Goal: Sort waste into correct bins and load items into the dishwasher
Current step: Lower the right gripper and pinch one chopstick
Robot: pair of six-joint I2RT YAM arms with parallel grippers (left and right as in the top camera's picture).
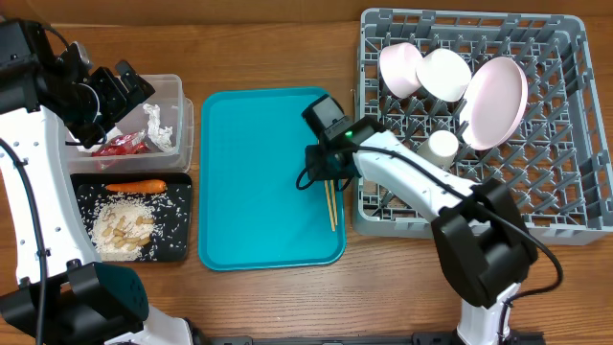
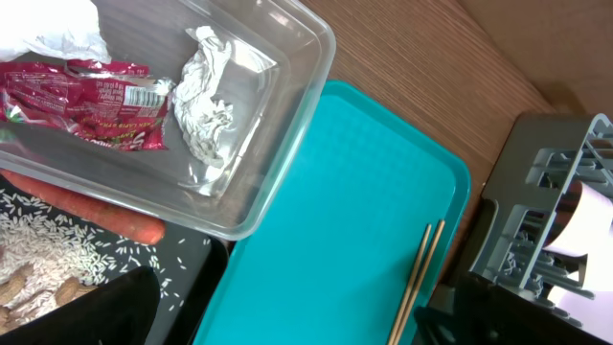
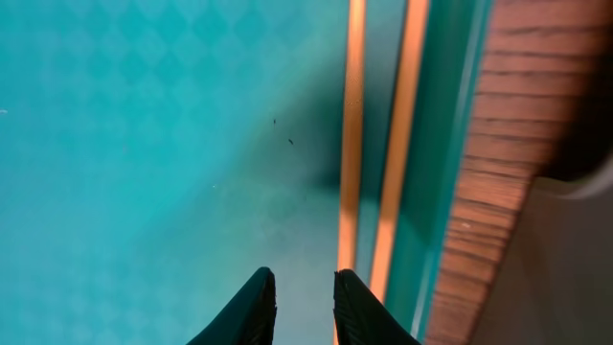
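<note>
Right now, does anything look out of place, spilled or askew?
Only the chopsticks: they lie on the teal tray by its right edge, while the white dishes sit in the grey rack. Rice is scattered loose, but inside the black tray.

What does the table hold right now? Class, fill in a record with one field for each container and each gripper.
dish rack: two white bowls, a white plate, a small white cup
teal tray: chopsticks lying along the edge nearest the dish rack
clear tub: red snack wrapper, crumpled foil
black tray: carrot, rice, beige food scraps
left gripper: open, over the clear tub
right gripper: low over the chopsticks, jaws slightly apart, empty
</note>
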